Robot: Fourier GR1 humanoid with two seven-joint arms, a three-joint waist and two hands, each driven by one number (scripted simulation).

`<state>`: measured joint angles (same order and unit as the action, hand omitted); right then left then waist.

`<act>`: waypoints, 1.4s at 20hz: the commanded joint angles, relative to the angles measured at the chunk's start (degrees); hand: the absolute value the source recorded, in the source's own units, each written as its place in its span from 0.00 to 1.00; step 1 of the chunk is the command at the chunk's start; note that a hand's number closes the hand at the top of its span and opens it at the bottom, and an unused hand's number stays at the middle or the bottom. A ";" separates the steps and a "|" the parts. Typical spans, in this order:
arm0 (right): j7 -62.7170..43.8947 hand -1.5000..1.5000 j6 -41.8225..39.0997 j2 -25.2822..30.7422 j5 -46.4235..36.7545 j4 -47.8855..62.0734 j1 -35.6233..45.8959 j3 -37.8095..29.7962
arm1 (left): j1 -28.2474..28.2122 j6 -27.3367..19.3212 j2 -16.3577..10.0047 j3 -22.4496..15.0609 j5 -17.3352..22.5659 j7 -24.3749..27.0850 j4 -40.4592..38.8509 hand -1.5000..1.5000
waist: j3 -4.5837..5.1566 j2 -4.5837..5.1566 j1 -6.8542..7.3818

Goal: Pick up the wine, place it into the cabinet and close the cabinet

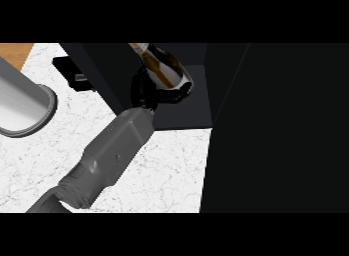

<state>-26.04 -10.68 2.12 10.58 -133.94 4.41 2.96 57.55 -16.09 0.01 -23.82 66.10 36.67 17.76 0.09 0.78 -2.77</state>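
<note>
- The wine (166,65) is a dark glass bottle with a tan, gold-tinted neck and label. It sits high in the head view, against the dark opening of the cabinet (181,112).
- Its long axis is tilted. The neck points up and to the view's left, and the wider body slants down to the right.
- The left hand (149,95) is just below the bottle, its black fingers curled round the lower body so that it holds the wine. The bottle extends up and away from the palm, into the cabinet.
- The grey forearm runs from this hand down to the view's lower left, over the white marble counter (169,165).
- A broad black panel (280,125), probably the cabinet's open door, fills the right side, closest to this same arm.
- A thick grey cylinder (14,100) crosses the upper left; the right hand is not visible.
- The wine seems near its resting place, with release and closing the door yet to come.
</note>
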 commanded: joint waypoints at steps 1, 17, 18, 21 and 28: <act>-1.44 0.00 1.62 -1.21 -2.78 -0.91 0.74 3.07 | 2.60 -2.01 -0.01 -0.37 2.14 -2.66 -1.28 1.00 | -0.02 0.09 -0.80; 1.78 0.00 -1.03 -1.08 1.11 0.52 -0.05 2.73 | -0.13 0.39 -0.02 -5.27 5.44 0.73 -2.89 1.00 | -0.03 0.84 -3.74; 0.21 0.00 -0.75 -0.26 -0.10 1.15 2.05 2.72 | -3.17 -0.66 -0.02 -7.07 6.04 2.38 -0.43 1.00 | 0.02 0.82 -4.06; 1.92 0.00 -1.62 -0.40 0.79 2.08 1.17 2.47 | -2.56 -1.98 -0.02 -8.13 8.08 1.96 1.27 1.00 | 0.01 1.09 -5.35; 3.76 0.00 -1.54 -0.92 1.42 4.64 3.74 1.32 | -4.44 -5.24 -0.02 -10.77 14.32 4.39 6.53 1.00 | 0.02 1.15 -5.43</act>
<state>-23.55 -12.17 1.42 11.86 -130.34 7.10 4.90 54.68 -20.09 -0.04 -33.17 77.30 39.51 21.64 0.10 1.81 -7.72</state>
